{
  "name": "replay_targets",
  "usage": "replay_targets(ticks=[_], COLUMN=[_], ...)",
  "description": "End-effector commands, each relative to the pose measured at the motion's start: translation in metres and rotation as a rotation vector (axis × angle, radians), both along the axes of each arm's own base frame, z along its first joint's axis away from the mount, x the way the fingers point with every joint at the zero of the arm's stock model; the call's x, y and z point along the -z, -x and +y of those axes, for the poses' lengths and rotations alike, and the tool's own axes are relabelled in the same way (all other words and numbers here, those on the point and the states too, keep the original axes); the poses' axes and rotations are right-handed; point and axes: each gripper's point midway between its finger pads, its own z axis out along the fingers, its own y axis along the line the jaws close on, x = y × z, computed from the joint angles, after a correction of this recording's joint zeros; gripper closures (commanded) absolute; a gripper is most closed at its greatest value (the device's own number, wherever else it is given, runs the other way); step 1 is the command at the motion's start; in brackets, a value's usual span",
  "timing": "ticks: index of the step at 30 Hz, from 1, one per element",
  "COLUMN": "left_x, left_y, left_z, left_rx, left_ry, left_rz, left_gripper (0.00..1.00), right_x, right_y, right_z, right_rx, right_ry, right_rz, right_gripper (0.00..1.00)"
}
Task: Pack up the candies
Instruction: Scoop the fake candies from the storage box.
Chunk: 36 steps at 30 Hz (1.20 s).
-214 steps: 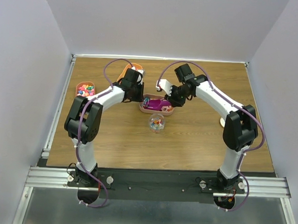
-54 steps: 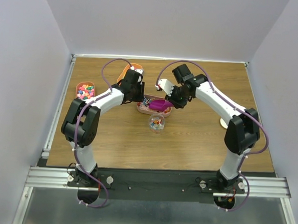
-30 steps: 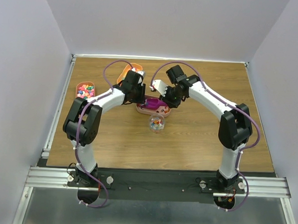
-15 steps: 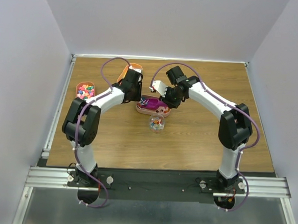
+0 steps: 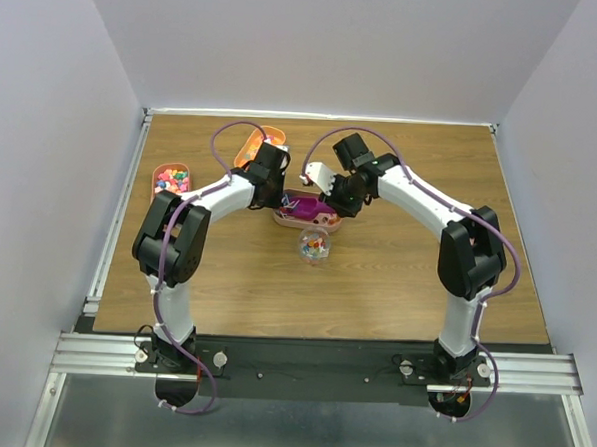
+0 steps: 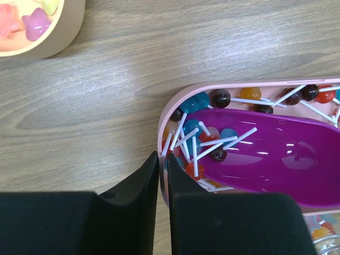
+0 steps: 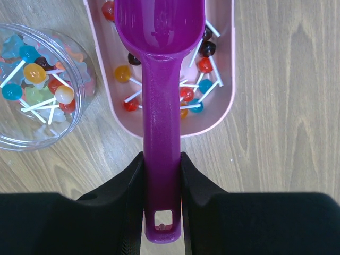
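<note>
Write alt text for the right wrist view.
The right gripper clamps the handle of a magenta scoop, whose bowl reaches into a pink tray of small lollipops. To the left on the wooden table stands a clear jar holding more lollipops and star-shaped gummies.

I see a wooden table [image 5: 396, 279] boxed in by plain pale walls [image 5: 328, 45], evenly lit, with a metal rail [image 5: 531, 374] in front.

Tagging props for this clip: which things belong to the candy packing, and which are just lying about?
In the job: candies, magenta scoop, pink tray, clear jar, star-candy tray, orange tray.
Lying about: white disc by the right arm.
</note>
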Motion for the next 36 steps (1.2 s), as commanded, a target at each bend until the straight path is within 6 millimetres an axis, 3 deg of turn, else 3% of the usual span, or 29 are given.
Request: replay_targets(ticks=[1,5,10,13,18,26,36], left_x=[-0.005,-0.009,-0.011,-0.015,-0.029,-0.050,-0.062], left_y=[0.000,0.003,0.002,-0.001,-0.006,-0.008,-0.012], left_z=[-0.016,-0.024,-0.023,-0.019,-0.014,-0.015,-0.013], left_rx=[0.043,0.073,0.074,0.057,0.035,0.029,0.019], left_ry=[0.041,0.080,0.073,0.054,0.046,0.074,0.102], left_rz=[0.002,0.007,0.000,-0.014,-0.060,-0.113,-0.139], left_gripper=[0.83,0.85,0.85,0.89,0.89,0.88,0.78], right_x=[-0.003,0.001,0.016,0.015,0.007,0.012,0.019], right_y=[0.000,0.001,0.006,0.003,-0.002,0.001,0.002], right_z=[0.020,0.033,0.029,0.021,0.028,0.029,0.014], right_rx=[-0.040,-0.063,-0.057,-0.033,-0.020,-0.023,0.002], right_ry=[-0.097,-0.175,-0.209,-0.235,-0.283,-0.300,-0.262], right_rz=[-0.031,-0.042,-0.027,-0.021,-0.045,-0.033,-0.042], right_gripper=[0.99,0.99,0.99,0.99,0.99,0.99,0.99])
